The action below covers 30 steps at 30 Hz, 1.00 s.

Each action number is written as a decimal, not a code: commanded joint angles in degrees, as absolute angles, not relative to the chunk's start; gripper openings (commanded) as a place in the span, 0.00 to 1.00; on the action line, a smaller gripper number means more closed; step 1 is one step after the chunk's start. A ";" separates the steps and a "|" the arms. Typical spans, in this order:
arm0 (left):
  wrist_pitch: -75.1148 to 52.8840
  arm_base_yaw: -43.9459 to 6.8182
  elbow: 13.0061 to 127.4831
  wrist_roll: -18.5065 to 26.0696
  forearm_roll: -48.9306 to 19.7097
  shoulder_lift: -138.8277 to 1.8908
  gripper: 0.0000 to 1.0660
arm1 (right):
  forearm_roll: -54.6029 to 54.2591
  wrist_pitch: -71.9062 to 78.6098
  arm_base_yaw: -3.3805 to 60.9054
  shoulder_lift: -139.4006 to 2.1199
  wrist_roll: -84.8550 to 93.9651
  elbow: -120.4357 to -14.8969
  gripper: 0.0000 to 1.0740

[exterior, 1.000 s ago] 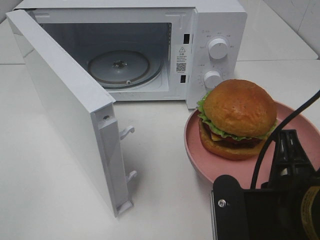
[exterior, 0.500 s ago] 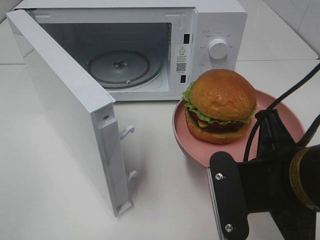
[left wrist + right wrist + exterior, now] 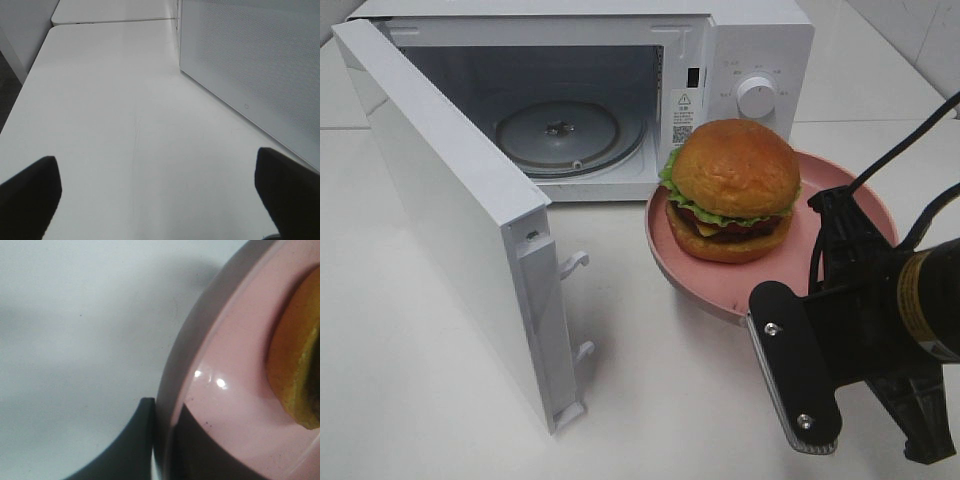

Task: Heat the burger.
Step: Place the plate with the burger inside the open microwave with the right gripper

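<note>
The burger (image 3: pixel 732 185), with a golden-brown bun, green lettuce, dark patty and cheese, sits on a round pink plate (image 3: pixel 668 262). The plate is held above the table, just in front of the right side of the microwave's opening. My right gripper (image 3: pixel 828 212) is shut on the plate's near right rim. In the right wrist view its fingers (image 3: pixel 142 440) pinch the pink rim (image 3: pixel 215 405), and the bun's edge (image 3: pixel 295 365) shows beside them. My left gripper (image 3: pixel 160 200) is open and empty over bare table; it does not show in the exterior view.
A white microwave (image 3: pixel 750 60) stands at the back with its door (image 3: pixel 450 220) swung wide open to the left. The glass turntable (image 3: pixel 558 130) lies inside. Two knobs (image 3: pixel 756 97) are on its right panel. The left wrist view shows a white perforated panel (image 3: pixel 250 60) nearby.
My right gripper has carried the plate and burger up and to the left, toward the microwave's opening. The lower knob is now hidden behind the burger.
</note>
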State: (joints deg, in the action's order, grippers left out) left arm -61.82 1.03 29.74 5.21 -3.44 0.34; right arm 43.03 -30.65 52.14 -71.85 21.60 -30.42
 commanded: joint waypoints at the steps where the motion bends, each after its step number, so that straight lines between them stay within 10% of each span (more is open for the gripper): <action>1: -61.25 0.69 29.51 5.27 -3.78 1.55 0.92 | 44.00 -23.55 48.82 -71.22 29.34 -30.83 0.00; 30: -61.25 0.69 29.51 5.27 -3.78 1.55 0.92 | 1.03 -17.36 30.88 -71.22 95.57 -32.20 0.00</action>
